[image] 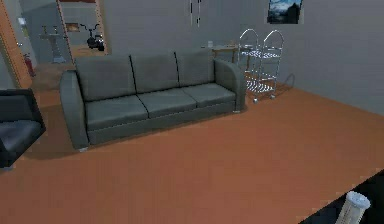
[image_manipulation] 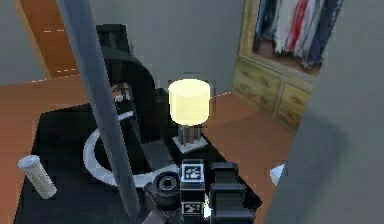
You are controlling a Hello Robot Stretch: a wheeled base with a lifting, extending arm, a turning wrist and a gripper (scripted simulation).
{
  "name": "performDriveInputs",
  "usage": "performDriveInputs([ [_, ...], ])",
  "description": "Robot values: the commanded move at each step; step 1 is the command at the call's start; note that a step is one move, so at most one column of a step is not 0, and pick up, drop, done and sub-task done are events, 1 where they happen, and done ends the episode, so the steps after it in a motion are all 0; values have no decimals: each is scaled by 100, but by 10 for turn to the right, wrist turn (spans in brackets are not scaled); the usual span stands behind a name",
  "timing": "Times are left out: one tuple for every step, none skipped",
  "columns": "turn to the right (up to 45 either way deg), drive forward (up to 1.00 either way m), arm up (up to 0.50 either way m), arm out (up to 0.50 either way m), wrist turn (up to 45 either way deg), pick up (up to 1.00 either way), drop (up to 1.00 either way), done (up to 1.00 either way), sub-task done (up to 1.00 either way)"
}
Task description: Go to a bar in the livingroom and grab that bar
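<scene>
Claw (image_manipulation: 158, 196) at the arm side view's bottom edge, left of two white marker squares (image_manipulation: 195, 173), with a dark bench (image_manipulation: 60, 135) behind it. Whether it holds anything cannot be told, since things lie on the bench at its far end. The robot is apparently parked alongside the bench so that the top falls within the arm's reach. On the bench are a white cylinder (image_manipulation: 36, 175) standing at the left, a pale ring (image_manipulation: 100, 165), a lamp (image_manipulation: 189, 103) and, farther back, a tall black object (image_manipulation: 125, 80). No shape can be named with confidence as the bar; it is probably among these. Beyond are drawers (image_manipulation: 265, 88) under hanging clothes (image_manipulation: 295, 28). In the forward view, orange floor (image: 200, 170) leads to a grey sofa (image: 150, 90) and a wire cart (image: 262, 62) near the far wall.
</scene>
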Motion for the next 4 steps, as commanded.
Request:
performDriveInputs([
  [0,0,0,0,450,0,0,0,0],
  [0,0,0,0,450,0,0,0,0],
  [0,0,0,0,420,0,0,0,0],
  [0,0,-30,0,0,0,0,0,0],
])
